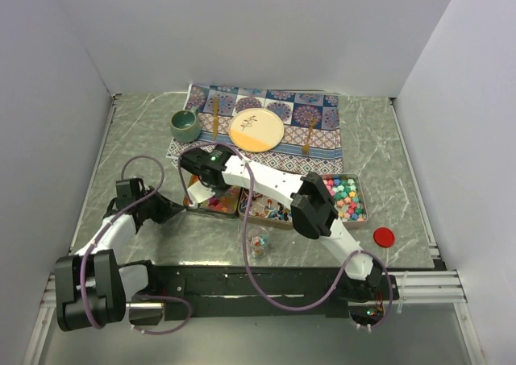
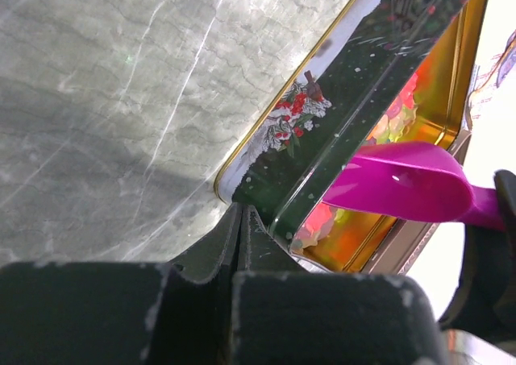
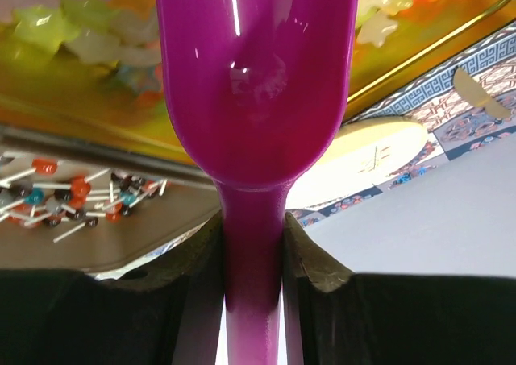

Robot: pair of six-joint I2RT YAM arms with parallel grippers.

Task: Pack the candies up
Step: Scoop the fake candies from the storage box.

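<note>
Three open tins sit in a row mid-table, each holding candies. The left tin [image 1: 222,205] has orange-red gummies [image 2: 393,117], the middle one small lollipops [image 1: 268,210], and the right one pastel star pieces [image 1: 347,197]. My right gripper [image 3: 251,224] is shut on the handle of a purple scoop [image 3: 256,75]. The scoop's bowl hangs over the gummies [image 3: 81,35] in the left tin. In the top view that gripper [image 1: 207,189] reaches across from the right. My left gripper [image 2: 242,224] is shut with nothing in it, its tips against the dark green wall [image 2: 339,131] of the left tin, at a corner.
A small clear jar [image 1: 258,242] with a few sweets in it stands in front of the tins. A round red lid [image 1: 384,237] lies to the right. Behind them a patterned mat [image 1: 322,135] carries a plate [image 1: 256,130] and a green mug [image 1: 184,123].
</note>
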